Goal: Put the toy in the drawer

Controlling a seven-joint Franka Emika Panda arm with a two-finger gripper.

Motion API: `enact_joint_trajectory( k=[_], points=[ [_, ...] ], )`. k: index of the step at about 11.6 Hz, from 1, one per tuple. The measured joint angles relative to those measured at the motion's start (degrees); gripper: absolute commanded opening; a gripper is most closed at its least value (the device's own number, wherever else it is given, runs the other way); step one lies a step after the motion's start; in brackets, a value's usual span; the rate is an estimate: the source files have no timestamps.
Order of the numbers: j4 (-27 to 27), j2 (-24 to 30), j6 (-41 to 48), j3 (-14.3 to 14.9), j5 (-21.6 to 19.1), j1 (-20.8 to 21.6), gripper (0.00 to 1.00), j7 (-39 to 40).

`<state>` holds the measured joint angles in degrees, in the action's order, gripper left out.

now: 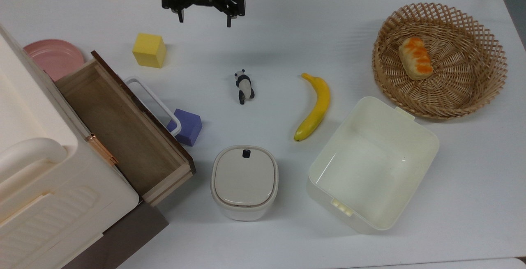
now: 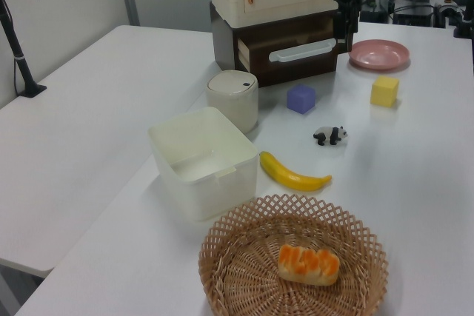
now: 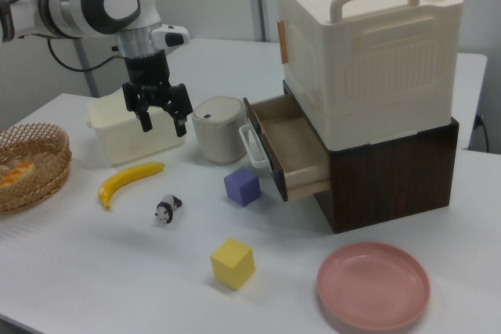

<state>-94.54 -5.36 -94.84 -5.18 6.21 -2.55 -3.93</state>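
Here, gripper (image 1: pixel 204 19) hanging above the table, fingers apart, empty; toy (image 1: pixel 244 86) on the table between yellow cube (image 1: pixel 149 50) and banana (image 1: pixel 314 107); drawer (image 1: pixel 123 129) pulled open at the top view's left

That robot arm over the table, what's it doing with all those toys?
The arm's tool hangs open above the table, holding nothing. It is meant to put the little panda toy into the wooden drawer, which is already pulled open and has nothing in it. The panda lies on the table between the yellow cube and the banana, not yet picked up. So the job has barely begun.
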Motion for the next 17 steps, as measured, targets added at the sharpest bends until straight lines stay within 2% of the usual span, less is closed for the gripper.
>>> enact_joint_trajectory(
  k=[17],
  points=[
    [-0.01,-0.68,0.00,0.00,0.00,0.76,1.00,1.18]
  ],
)
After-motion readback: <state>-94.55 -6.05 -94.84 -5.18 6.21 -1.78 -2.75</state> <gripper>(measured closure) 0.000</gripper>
